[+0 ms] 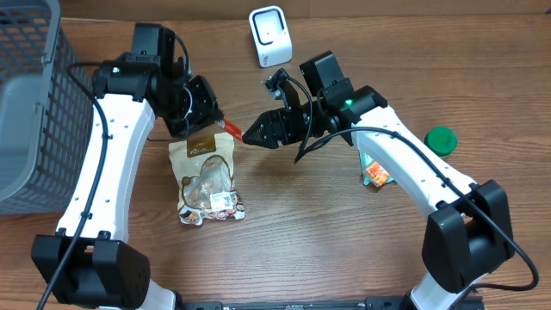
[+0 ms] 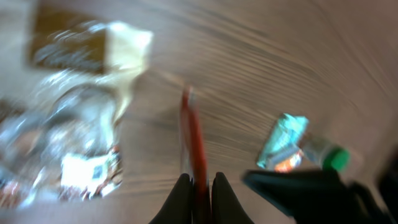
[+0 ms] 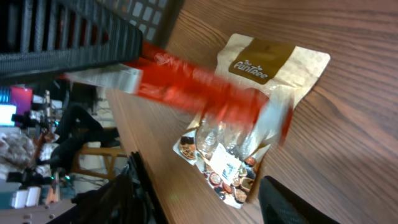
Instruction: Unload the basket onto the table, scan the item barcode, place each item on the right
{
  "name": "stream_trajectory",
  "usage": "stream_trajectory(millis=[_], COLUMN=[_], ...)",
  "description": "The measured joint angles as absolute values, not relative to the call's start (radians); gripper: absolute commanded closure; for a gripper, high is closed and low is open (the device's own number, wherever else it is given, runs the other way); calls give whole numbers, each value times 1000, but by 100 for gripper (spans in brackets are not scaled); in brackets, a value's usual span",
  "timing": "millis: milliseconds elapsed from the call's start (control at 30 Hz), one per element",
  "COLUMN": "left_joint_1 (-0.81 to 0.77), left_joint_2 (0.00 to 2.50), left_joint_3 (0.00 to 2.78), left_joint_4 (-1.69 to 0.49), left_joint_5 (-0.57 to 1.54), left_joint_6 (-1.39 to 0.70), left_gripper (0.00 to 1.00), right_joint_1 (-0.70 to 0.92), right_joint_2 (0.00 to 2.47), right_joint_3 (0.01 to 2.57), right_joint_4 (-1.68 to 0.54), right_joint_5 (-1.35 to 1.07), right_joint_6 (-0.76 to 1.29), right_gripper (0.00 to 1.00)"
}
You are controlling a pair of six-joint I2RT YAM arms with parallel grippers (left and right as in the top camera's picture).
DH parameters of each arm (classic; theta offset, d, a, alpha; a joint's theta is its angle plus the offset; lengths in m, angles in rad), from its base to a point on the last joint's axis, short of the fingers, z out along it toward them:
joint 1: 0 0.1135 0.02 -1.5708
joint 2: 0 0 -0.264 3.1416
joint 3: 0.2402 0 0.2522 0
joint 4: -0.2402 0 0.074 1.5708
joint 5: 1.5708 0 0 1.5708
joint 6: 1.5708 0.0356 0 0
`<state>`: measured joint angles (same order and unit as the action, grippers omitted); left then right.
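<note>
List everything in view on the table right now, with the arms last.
scanner: 1, white, top centre
basket: 1, grey mesh, far left
snack pouch: 1, beige and brown, lying flat between the arms
red packet: 1, red, slim, off the table above the pouch
teal packet: 1, teal and orange, partly under the right arm
green round object: 1, green, right side
left arm: 1, white and black, jaws shut on the red packet
right arm: 1, white and black, jaws open beside the red packet

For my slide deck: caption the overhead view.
Left gripper holds a red packet beside a snack bag; right gripper, open, faces it.
</note>
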<state>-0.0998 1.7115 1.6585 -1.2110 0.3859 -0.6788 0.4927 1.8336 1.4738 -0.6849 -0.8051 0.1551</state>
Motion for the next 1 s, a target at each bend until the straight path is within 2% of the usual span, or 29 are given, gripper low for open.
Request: stream_trajectory(millis=[167,333,567,633,733,867,1000], left_joint_1=[-100,-100,-113,-130,-154,-166,-164], left_joint_2=[1711,1711,1711,1712,1719,1745,1778], left_joint_3=[1658,1658,1658,1658,1658,1658,1658], left_joint_4=[-1283,-1283,-1283,-1283,-1283,-1258,-1196], left_joint_5=[275,233,189,163,117,61,30], left_joint_6=[-886,-953,-886,-848,-814,-789,-765], left_gripper=[96,95,68,44,27,21,25], right_joint_1=[524,601,651,650,648,648,649], right_joint_2=[1797,1741,1739,1739,1739,1739,1741], right_joint_3=[1474,1474,1474,1474,1474,1474,1474], right_joint_4=[-726,-781,-846,-848,-842,-806,-776], right_joint_5=[-685,-462,-293,-264,-223,-182,-165], right_joint_6=[104,88,82,91,108,117,122], right_gripper=[34,32,31,30,31,36,39])
